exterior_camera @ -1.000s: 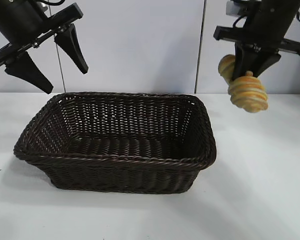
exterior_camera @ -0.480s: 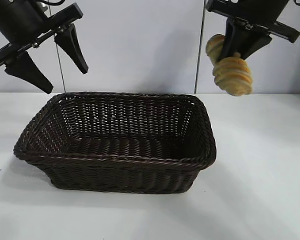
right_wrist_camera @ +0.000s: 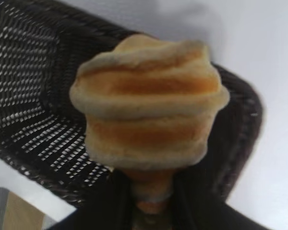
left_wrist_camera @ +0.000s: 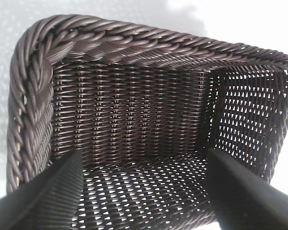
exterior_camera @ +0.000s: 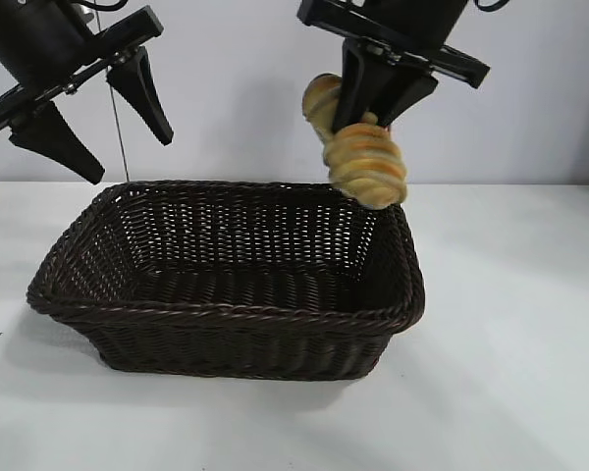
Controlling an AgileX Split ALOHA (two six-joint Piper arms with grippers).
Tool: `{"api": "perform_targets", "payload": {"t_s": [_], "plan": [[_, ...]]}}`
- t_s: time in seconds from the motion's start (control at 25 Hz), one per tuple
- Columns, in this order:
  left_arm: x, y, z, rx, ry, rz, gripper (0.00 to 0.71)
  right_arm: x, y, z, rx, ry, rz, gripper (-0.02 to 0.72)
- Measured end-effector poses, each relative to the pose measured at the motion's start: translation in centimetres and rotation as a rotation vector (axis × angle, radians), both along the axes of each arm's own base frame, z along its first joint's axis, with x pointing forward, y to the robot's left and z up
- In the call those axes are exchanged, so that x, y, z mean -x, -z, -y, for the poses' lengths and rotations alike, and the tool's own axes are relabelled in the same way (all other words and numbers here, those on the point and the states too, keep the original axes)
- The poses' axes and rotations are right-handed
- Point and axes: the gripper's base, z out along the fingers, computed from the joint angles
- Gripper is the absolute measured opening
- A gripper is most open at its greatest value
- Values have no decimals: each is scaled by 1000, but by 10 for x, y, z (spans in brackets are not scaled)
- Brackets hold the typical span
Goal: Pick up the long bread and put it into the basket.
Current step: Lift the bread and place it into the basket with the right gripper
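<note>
White worktop (exterior_camera: 510, 324) and a pale wall are framing the scene. At the far left, the left tool (exterior_camera: 90, 116) is hanging released above the basket's far-left corner, its fingers spread wide, probably parked there to leave the way free; its wrist view is looking straight down into the weave. At centre, the basket (exterior_camera: 226, 314) is sitting on the worktop with nothing visible inside it. To the right, the right tool (exterior_camera: 368, 110) is gripping the bread (exterior_camera: 365, 165) around its middle, so one end is drooping toward the camera and the other is poking up behind the fingers. The bread is hanging in the air above the basket's far-right corner, clear of the rim, likely so that it can be carried inward and lowered without snagging the wicker.
</note>
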Motion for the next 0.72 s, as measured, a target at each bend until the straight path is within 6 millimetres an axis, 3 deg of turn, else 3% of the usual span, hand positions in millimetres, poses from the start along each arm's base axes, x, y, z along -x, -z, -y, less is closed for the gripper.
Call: {"api": "perform_targets", "payload": {"t_s": [0.48, 0.72], "plan": [[0, 0, 0, -1, 0, 0, 518, -10, 38, -11, 18, 1, -52, 163], [0, 0, 0, -1, 0, 0, 518, -13, 40, -12, 9, 9, -40, 288]]}}
